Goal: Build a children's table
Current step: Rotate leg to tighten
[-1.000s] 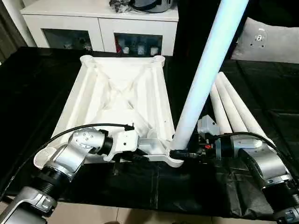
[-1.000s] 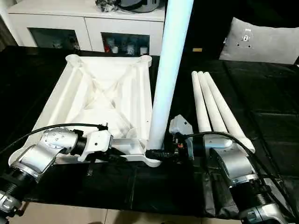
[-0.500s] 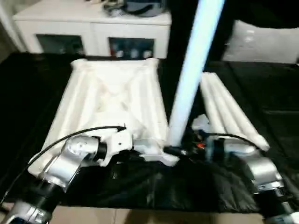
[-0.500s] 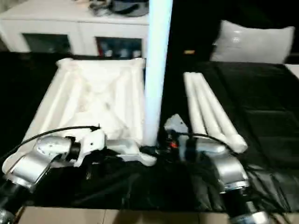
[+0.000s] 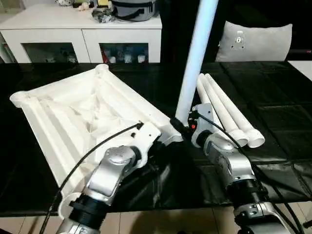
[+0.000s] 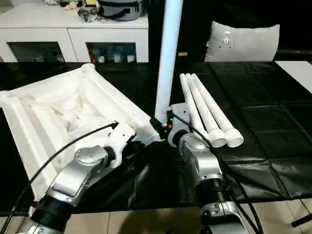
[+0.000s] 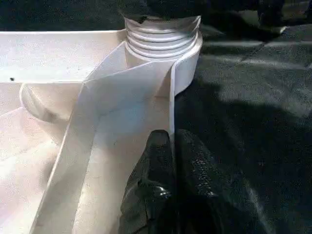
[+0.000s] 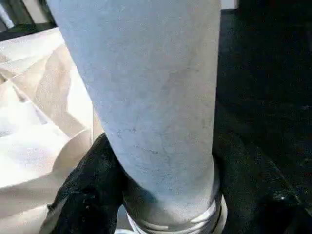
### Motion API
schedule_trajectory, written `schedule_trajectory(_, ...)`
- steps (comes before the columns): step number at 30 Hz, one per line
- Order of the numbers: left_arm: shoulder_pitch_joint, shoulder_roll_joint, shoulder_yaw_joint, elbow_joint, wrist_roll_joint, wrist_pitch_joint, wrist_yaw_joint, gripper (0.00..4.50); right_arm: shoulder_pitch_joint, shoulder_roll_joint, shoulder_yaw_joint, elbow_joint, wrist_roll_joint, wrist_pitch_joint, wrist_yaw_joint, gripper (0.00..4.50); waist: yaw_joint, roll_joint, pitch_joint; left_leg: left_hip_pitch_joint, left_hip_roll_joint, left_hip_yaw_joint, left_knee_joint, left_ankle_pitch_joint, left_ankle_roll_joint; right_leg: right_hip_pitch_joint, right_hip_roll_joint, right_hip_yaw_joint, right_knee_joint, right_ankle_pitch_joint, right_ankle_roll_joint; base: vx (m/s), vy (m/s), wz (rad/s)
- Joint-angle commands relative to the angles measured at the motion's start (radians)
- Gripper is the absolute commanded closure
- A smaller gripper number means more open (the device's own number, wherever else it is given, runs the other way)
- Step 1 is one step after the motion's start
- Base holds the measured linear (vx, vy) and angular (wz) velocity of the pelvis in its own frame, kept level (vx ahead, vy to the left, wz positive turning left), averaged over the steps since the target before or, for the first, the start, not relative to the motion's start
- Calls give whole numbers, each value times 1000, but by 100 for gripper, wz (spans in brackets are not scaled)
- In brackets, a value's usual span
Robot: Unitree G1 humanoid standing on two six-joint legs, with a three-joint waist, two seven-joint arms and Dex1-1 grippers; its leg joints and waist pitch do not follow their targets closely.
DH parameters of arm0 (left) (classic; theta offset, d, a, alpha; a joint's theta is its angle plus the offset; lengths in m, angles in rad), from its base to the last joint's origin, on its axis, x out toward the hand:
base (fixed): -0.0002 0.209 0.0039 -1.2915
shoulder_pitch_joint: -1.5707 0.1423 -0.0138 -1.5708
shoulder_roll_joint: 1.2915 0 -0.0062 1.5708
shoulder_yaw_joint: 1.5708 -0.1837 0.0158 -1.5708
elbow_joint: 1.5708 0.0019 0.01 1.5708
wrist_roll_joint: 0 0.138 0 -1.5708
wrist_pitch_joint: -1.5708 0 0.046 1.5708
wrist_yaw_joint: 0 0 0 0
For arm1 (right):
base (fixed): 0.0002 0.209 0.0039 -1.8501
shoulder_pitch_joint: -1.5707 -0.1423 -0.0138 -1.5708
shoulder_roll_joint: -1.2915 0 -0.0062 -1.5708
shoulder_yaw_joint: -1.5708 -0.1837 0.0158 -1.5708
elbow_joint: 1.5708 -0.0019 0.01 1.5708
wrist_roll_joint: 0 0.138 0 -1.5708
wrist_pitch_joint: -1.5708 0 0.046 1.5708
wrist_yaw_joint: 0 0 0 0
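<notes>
The white table top lies upside down on the black mat, ribs up, askew to me. One white leg stands upright in the top's near right corner socket, and its threaded end shows above the socket. My right gripper is shut on this leg's base, with a black finger on either side. My left gripper is shut on the top's thin rim wall just short of that socket. Three loose legs lie side by side to the right of the top.
A white cabinet with glass doors stands behind the mat with objects on it. A grey cushion leans at the back right. The black mat stretches right of the legs, and bare tiles start at its near edge.
The whole view has swung, so the camera has moved. The table top now lies more askew to the loose legs than before. Both grippers keep the same holds.
</notes>
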Motion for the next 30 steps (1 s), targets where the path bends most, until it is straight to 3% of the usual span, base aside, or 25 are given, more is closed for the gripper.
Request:
schedule_trajectory(1,-37,-15,-19,-20,-8,-36,0,450,35,20,34,14,1,11,61,137,-2,-11,-30,12,27,-17,-84,-503,26,12,-71,28,-92,-593,-13,0,0,0)
schedule_trajectory(2,-37,-15,-19,-20,-8,-36,0,450,35,20,34,14,1,11,61,137,-2,-13,-32,7,25,-16,-83,-480,30,14,-73,29,-92,-604,-13,0,0,0)
schedule_trajectory(3,-35,1,-17,-22,-1,-34,-12,450,43,8,34,-3,4,2,87,117,2,-12,-34,-8,29,-18,-86,-427,36,22,-75,34,-86,-590,-19,0,0,0)
schedule_trajectory(5,-35,18,-17,-21,7,-35,-21,450,49,-5,33,-16,11,-12,110,97,6,-13,-33,-7,32,-16,-87,-418,36,18,-74,37,-85,-580,-24,0,0,0)
schedule_trajectory(7,-37,41,-18,-12,12,-41,-36,450,57,-27,27,-40,32,-15,151,85,11,-12,-34,-13,34,-17,-90,-406,41,22,-73,40,-79,-556,-33,0,0,0)
schedule_trajectory(9,-45,88,-27,8,10,-62,-75,450,75,-96,27,-92,64,-25,253,59,19,-9,-36,-10,37,-14,-92,-394,45,21,-71,48,-75,-523,-44,0,0,0)
schedule_trajectory(12,-47,116,-37,17,3,-76,-111,450,87,-145,30,-124,71,-32,324,28,31,-17,-44,-26,39,-8,-89,-290,61,26,-72,64,-52,-406,-98,0,0,0)
schedule_trajectory(13,-47,122,-39,18,2,-79,-120,450,89,-155,31,-131,72,-33,339,28,31,-17,-44,-26,39,-8,-89,-290,61,26,-72,64,-52,-406,-98,0,0,0)
schedule_trajectory(15,-47,143,-50,25,3,-97,-150,450,94,-190,33,-150,78,-36,390,8,40,-20,-50,-30,40,0,-82,-207,81,24,-68,73,-35,-335,-145,0,0,0)
schedule_trajectory(17,-48,159,-59,30,4,-113,-174,450,96,-214,34,-161,82,-35,423,2,46,-23,-53,-28,39,4,-78,-196,90,22,-66,75,-33,-349,-148,28,-21,1)
schedule_trajectory(19,-52,233,-105,52,12,-194,-289,450,96,-318,45,-198,95,-25,566,2,62,-24,-62,-36,35,7,-68,-117,111,25,-62,86,-15,-271,-167,56,-42,2)
schedule_trajectory(20,-54,253,-117,54,9,-214,-326,450,92,-343,53,-198,92,-26,598,2,73,-26,-70,-36,33,10,-59,-45,139,25,-58,88,-1,-171,-185,0,0,0)
schedule_trajectory(22,-56,283,-138,56,4,-246,-381,450,84,-375,66,-195,88,-33,641,2,85,-25,-65,-38,31,15,-53,8,169,19,-57,90,10,-94,-216,0,0,0)
schedule_trajectory(25,-56,344,-184,53,6,-329,-491,450,68,-417,101,-182,52,-59,692,2,92,-26,-64,-37,34,17,-54,5,167,20,-58,89,13,-130,-221,0,0,0)
schedule_trajectory(30,-67,386,-216,67,2,-397,-571,450,62,-446,140,-182,51,-69,778,2,107,-27,-58,-26,42,18,-63,-74,115,14,-55,92,5,-230,-207,0,0,0)
